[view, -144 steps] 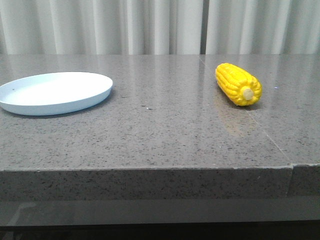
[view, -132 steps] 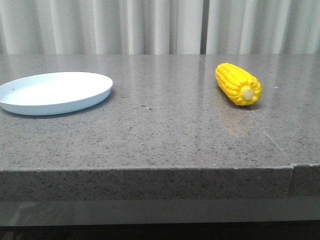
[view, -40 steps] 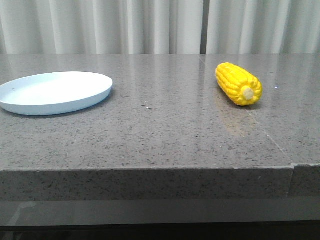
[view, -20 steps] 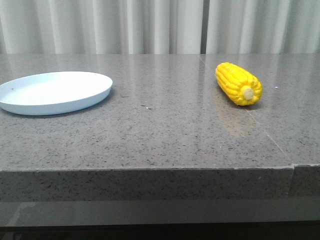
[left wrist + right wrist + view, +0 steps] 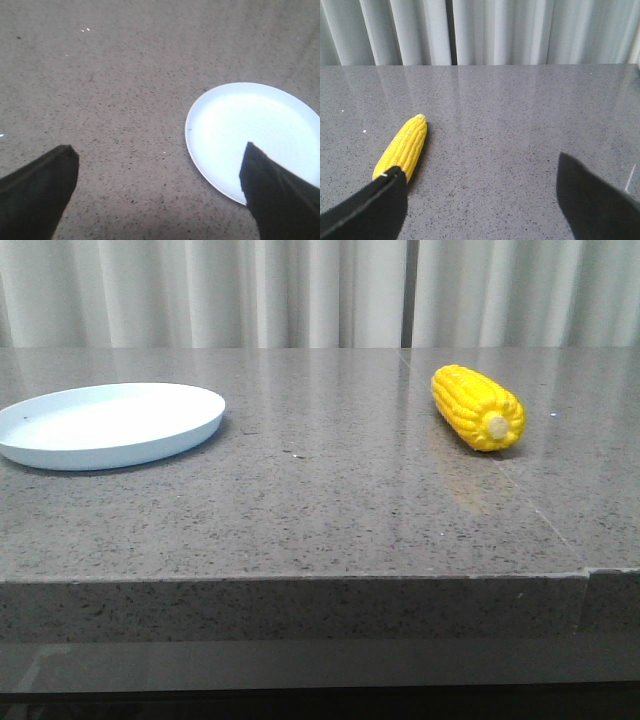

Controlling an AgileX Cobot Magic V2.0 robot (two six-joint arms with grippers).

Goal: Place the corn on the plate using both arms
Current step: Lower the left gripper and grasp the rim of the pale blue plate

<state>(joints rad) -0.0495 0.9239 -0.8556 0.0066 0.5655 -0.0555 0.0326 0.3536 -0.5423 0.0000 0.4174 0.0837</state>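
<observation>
The yellow corn [image 5: 477, 407] lies on the grey stone table at the right, its beige stub end toward me. The pale blue plate [image 5: 110, 423] sits empty at the left. Neither gripper shows in the front view. In the left wrist view my left gripper [image 5: 160, 162] is open and empty above the table, and one finger overlaps the edge of the plate [image 5: 255, 132] in the picture. In the right wrist view my right gripper [image 5: 480, 182] is open and empty, and the corn [image 5: 404, 146] lies just beyond one fingertip [image 5: 390, 187], outside the gap.
The table's front edge [image 5: 300, 580] runs across the lower front view, with a seam [image 5: 583, 575] near its right end. White curtains [image 5: 320, 290] hang behind the table.
</observation>
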